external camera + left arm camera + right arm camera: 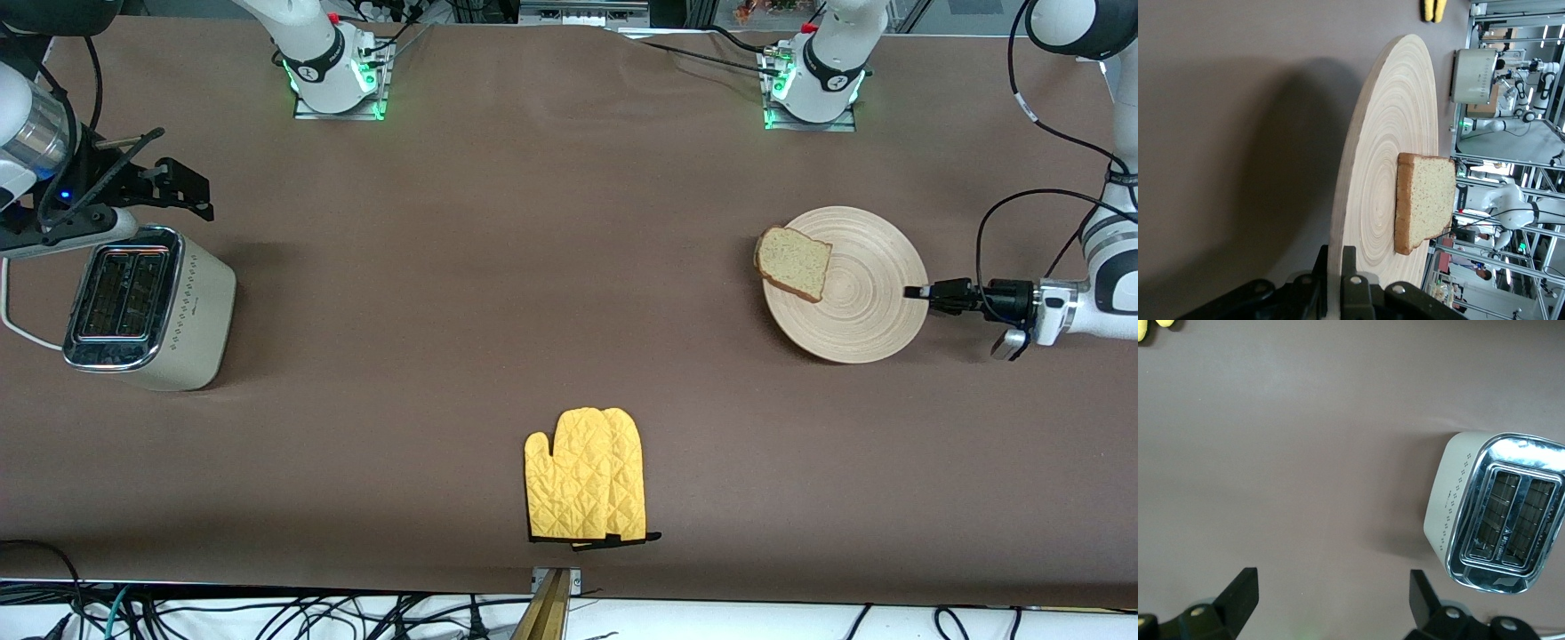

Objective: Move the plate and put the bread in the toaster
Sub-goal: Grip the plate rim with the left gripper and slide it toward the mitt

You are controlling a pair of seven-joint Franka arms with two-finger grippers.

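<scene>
Left gripper (916, 292) clamped on plate (867, 307) rim, bread (794, 263) overhanging — right gripper (1331, 593) wide open, empty, above toaster (147, 307).

bread (794, 262) on plate (867, 307) | toaster (147, 307) at right arm's end

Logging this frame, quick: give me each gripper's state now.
Left gripper: shut on the plate rim, bread lying on the plate.
Right gripper: open, holding nothing, over the table beside the toaster.
</scene>
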